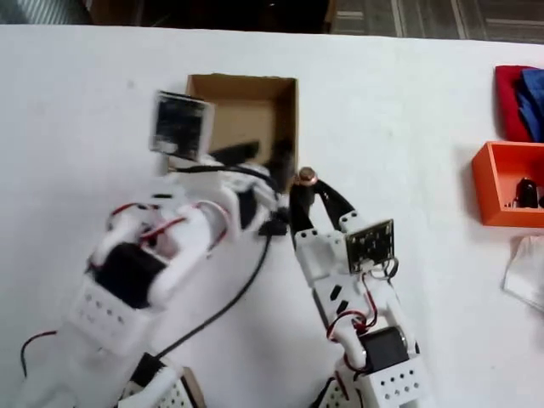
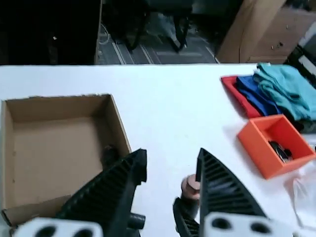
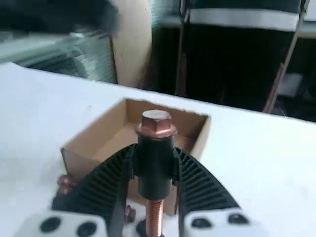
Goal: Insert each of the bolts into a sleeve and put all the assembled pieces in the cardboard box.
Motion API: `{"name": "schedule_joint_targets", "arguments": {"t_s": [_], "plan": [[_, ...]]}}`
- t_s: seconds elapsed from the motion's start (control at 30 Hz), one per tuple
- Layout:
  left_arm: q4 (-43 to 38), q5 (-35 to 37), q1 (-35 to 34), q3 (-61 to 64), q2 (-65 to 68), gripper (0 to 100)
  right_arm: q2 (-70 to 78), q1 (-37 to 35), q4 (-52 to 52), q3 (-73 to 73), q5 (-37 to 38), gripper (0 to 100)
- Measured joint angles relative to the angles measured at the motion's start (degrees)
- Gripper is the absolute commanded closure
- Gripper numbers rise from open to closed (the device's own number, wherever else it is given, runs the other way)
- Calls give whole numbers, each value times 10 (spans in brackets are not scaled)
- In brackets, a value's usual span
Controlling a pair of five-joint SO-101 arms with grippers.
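**Assembly held beside the box.** The right gripper (image 3: pixel 155 154) is clamped on a black sleeve (image 3: pixel 154 170) held upright, with a copper bolt (image 3: pixel 156 123) seated in it, head on top and thread showing below. The piece is just beside a side wall of the cardboard box (image 3: pixel 190 124) on the white surface (image 1: pixel 408 102). The left gripper (image 2: pixel 172 159) stands close by with its jaws wide apart and nothing between them, and an orange tray (image 2: pixel 256 148) and folded cloths (image 2: pixel 276 84) lie well apart from the box.
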Motion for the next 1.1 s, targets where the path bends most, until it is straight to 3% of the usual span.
{"name": "schedule_joint_targets", "arguments": {"t_s": [0.03, 0.2, 0.43, 0.6, 0.77, 0.9, 1.1], "plan": [[0, 0, -17, -5, -9, 981, 0, 8, 11, 0, 0, 978], [40, 0, -121, 10, -60, 978, 3, 70, 84, -78, 0, 978], [129, -22, -291, 194, -150, 974, 134, 80, 179, -301, 0, 978], [135, -185, -417, 330, -236, 973, 363, 75, 244, -512, 0, 978], [75, -386, -516, 498, -322, 973, 648, 42, 340, -769, -47, 978], [36, -416, -581, 611, -368, 973, 887, 40, 419, -972, -111, 978], [31, -433, -589, 636, -398, 973, 1225, 25, 536, -1270, -120, 978]]}}
